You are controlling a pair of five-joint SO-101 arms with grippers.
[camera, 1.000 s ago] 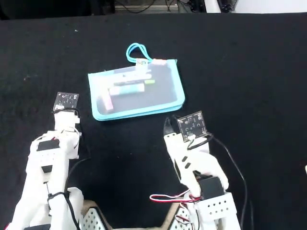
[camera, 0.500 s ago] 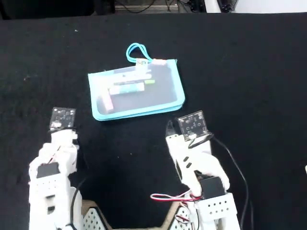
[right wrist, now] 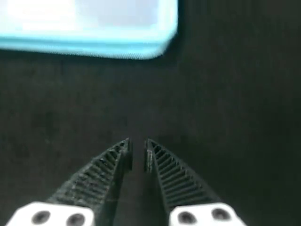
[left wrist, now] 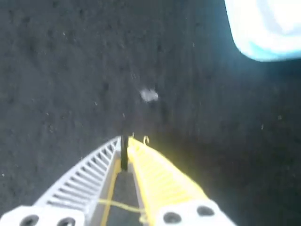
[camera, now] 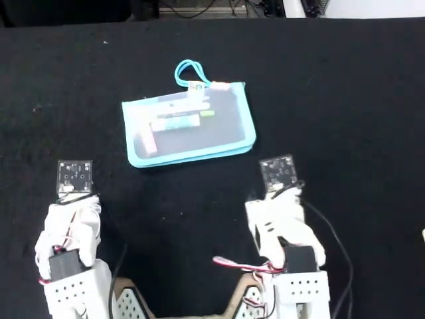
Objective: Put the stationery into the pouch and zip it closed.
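Note:
The light-blue pouch [camera: 189,126] lies flat mid-table, and several stationery pieces [camera: 174,123] show through its clear front. A blue loop strap [camera: 189,70] sticks out from its far edge beside the zip end [camera: 219,85]. My left arm [camera: 70,226] is folded back at the near left. Its gripper [left wrist: 126,140], white and yellow, is shut on nothing over bare cloth, with a pouch corner [left wrist: 265,28] farther off. At the near right my right arm [camera: 282,219] is also folded back. The right gripper [right wrist: 138,145] has its black fingers slightly apart and empty, short of the pouch's near edge [right wrist: 94,44].
A black cloth [camera: 345,100] covers the whole table. A small pale speck [left wrist: 149,95] lies on it ahead of the left gripper. The arm bases [camera: 179,302] stand at the near edge. Cables run along the table's far side [camera: 199,8].
Both arms have pulled back toward the near edge, away from the pouch. The right gripper's fingers, seen beside its camera earlier, are now tucked under it. The pouch has not moved.

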